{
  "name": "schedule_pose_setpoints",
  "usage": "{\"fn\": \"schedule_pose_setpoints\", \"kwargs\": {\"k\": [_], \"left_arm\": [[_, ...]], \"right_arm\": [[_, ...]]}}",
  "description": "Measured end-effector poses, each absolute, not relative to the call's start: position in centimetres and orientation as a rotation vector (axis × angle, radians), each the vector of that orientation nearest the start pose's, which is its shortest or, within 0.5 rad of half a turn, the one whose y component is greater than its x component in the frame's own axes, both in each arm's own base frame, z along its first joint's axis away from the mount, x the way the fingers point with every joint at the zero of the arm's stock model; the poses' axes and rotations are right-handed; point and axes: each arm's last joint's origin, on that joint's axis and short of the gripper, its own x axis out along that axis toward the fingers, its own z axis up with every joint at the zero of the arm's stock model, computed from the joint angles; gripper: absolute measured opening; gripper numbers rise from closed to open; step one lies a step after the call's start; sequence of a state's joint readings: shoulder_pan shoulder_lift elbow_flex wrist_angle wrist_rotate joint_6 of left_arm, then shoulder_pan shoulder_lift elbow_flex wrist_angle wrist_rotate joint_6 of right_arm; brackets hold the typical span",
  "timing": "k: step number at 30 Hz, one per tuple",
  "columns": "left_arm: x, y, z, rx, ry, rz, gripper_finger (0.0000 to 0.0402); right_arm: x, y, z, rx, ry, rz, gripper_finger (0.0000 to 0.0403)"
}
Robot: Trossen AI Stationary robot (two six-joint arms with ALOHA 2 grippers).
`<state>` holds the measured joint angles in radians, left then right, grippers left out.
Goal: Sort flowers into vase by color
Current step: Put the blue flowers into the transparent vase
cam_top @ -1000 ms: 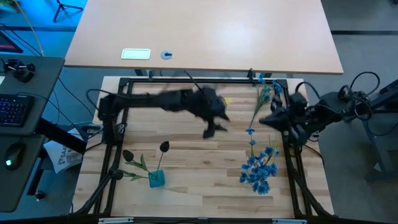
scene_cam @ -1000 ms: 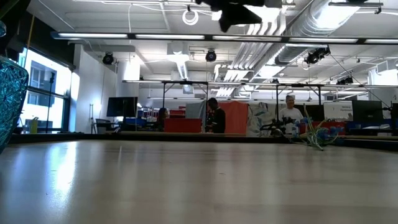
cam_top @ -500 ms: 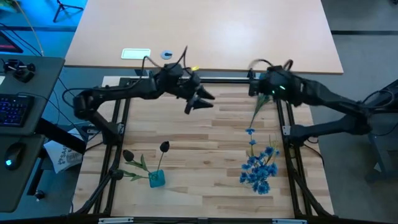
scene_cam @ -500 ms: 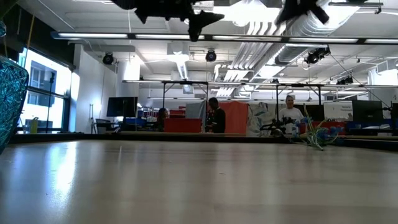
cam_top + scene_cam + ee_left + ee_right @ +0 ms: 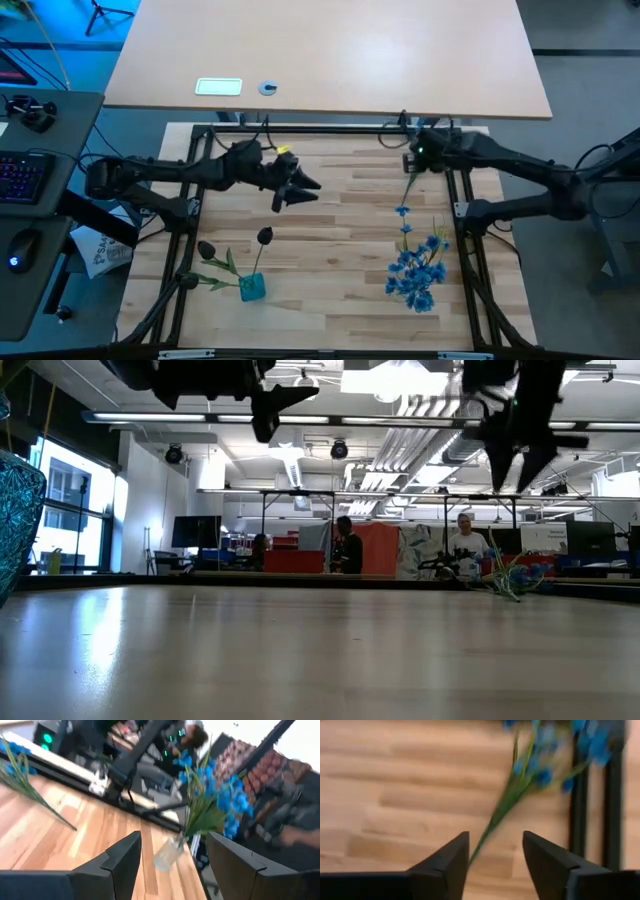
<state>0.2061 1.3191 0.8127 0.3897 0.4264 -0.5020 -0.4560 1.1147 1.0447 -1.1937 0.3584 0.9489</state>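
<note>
A blue-blossomed sprig [image 5: 412, 178] lies flat on the table near the far right corner. My right gripper [image 5: 420, 160] hangs open above it, and its stem [image 5: 492, 827] shows between the fingers without touching them. More blue flowers [image 5: 415, 268] stand in a clear vase [image 5: 167, 854] at the near right. Three dark-budded stems [image 5: 265, 237] stand in a teal vase [image 5: 252, 288] at the near left. My left gripper [image 5: 295, 190] hovers open over the table's middle left, high above the wood, as the low view shows [image 5: 272, 405].
A black frame rail [image 5: 320, 128] borders the wooden table. A light desk [image 5: 330, 50] stands beyond the far edge. The teal vase [image 5: 15, 520] fills the low view's left edge. People [image 5: 345, 545] stand far off in the room behind.
My right arm has swung in from the table's right edge to the far right corner, and its gripper has come down over the lying sprig. My left gripper has gone toward the table's left edge while staying high. The flowers and vases have not moved.
</note>
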Motion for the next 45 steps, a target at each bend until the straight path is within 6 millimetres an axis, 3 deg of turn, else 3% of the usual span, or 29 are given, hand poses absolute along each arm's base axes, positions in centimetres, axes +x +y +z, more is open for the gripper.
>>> {"fn": "schedule_pose_setpoints", "kwargs": {"k": [4, 9, 17, 24, 28, 30, 32, 35, 36, 40, 45], "left_arm": [[28.6, 4.6, 28.7, -0.558, 0.08, -0.154, 0.0209], [28.7, 4.6, 28.7, -0.541, 0.06, -0.095, 0.0209], [28.7, 4.8, 28.7, -0.553, 0.045, -0.04, 0.0209], [28.8, 4.8, 28.5, -0.557, 0.039, 0.034, 0.0209], [28.8, 4.9, 28.5, -0.556, 0.036, 0.054, 0.0209], [28.8, 4.9, 28.5, -0.556, 0.036, 0.056, 0.0209], [28.8, 4.9, 28.5, -0.556, 0.036, 0.056, 0.0209], [28.8, 4.9, 28.5, -0.555, 0.038, 0.057, 0.0209], [28.8, 4.9, 28.5, -0.555, 0.038, 0.057, 0.0209], [28.8, 4.9, 28.5, -0.526, 0.038, 0.05, 0.0209], [28.7, 4.7, 28.6, -0.469, 0.048, -0.016, 0.0209]], "right_arm": [[15.4, -9.1, 23.7, 1.014, 0.872, -1.191, 0.0207], [15.3, -10.7, 19.2, 1.119, 0.818, -1.185, 0.021], [15.0, -14.0, 15.7, 1.1, 0.873, -1.362, 0.021], [15.3, -15.5, 13.5, 1.133, 0.888, -1.434, 0.021], [15.4, -15.8, 13.0, 1.098, 0.913, -1.437, 0.0202], [15.5, -15.9, 12.9, 1.06, 0.931, -1.417, 0.0179], [15.5, -16.0, 13.0, 1.016, 0.952, -1.373, 0.0134], [15.5, -15.9, 13.5, 0.954, 0.969, -1.304, 0.0033], [15.6, -15.7, 13.9, 0.932, 0.969, -1.269, 0.0019], [16.6, -14.6, 16.9, 0.891, 0.826, -1.024, 0.0009], [17.8, -10.7, 21.7, 0.799, 0.602, -0.681, 0.0004]]}}
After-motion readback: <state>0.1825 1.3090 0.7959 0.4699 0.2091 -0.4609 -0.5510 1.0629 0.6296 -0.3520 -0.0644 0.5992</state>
